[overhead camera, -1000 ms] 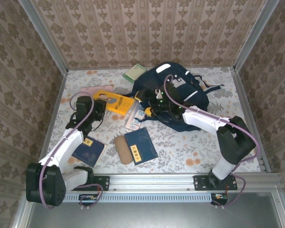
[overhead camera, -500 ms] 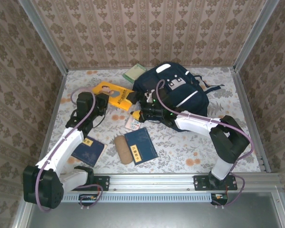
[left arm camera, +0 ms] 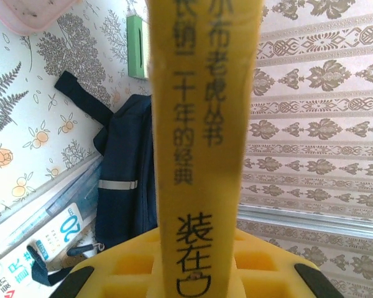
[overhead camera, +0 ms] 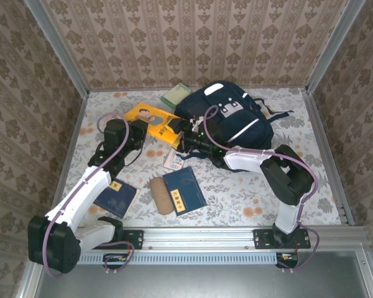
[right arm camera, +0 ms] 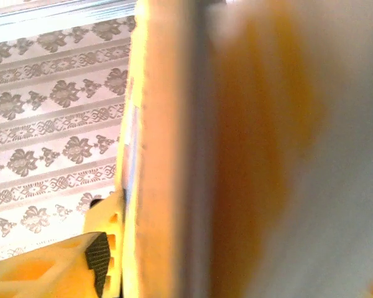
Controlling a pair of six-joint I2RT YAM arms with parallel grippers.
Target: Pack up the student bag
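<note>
Yellow book [overhead camera: 153, 123], pinched by left end effector [overhead camera: 138, 131], newly lifted toward student bag [overhead camera: 239, 118]; right end effector [overhead camera: 183, 139] closing alongside, grip indeterminate.

Spine of yellow book [left arm camera: 202, 124] reads, seemingly, "二十年的经典"; packet [left arm camera: 56, 233] "20"

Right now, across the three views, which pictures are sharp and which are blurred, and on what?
Top external view: evenly lit, sharp on the student bag and yellow book. Left wrist view: the book's upper print is soft, its lower characters crisper, the wallpaper sharp. Right wrist view: the book is a smeared orange blur, too close to focus.
</note>
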